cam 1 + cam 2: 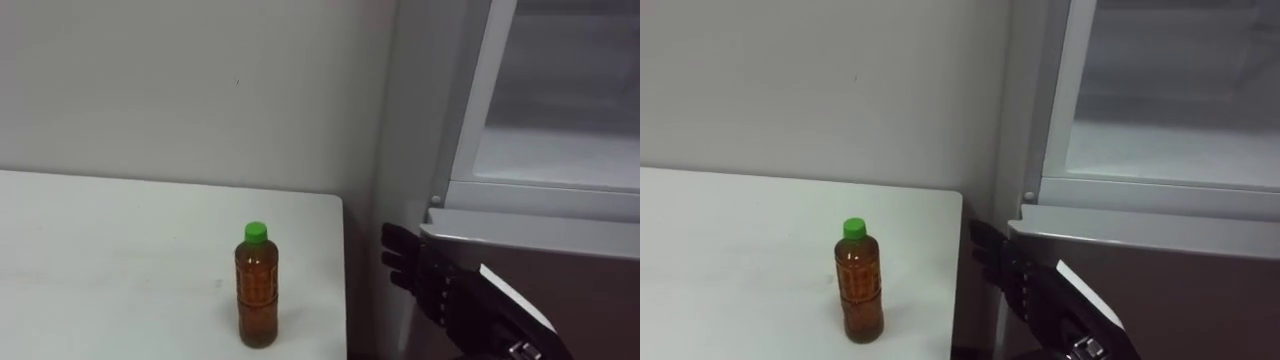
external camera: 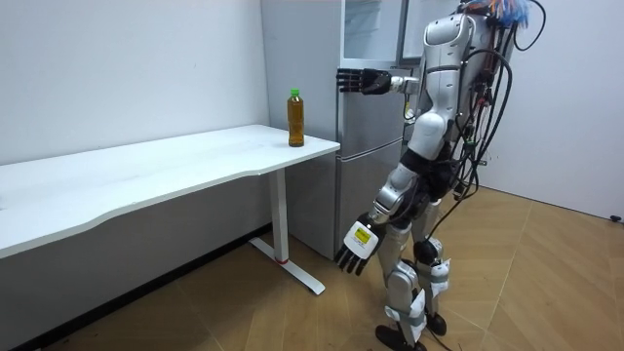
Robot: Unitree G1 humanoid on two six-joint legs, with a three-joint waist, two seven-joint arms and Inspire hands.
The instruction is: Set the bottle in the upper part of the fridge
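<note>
White desk (image 1: 100, 260) against bare wall (image 1: 150, 90), left of frame; fridge (image 1: 600, 290) at right, upper compartment (image 1: 560, 150) open. Bottle (image 1: 256, 290) upright near desk's right edge, lower centre, untouched. Right hand (image 1: 405, 265) lower right, just beside fridge front, fingers straight, empty. Left hand (image 2: 353, 252) low in room view, relaxed, empty. Next, as judged: swing right hand leftward, wrap bottle mid-body, keep upright.

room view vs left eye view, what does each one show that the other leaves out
Room view: the robot standing on the wood floor before the fridge, its left hand hanging open by its leg, and the white table, its left end cut off. Left eye view: a close look into the open upper compartment. Both: the green-capped bottle upright near the table's corner, and the right hand open, raised beside the fridge front.
</note>
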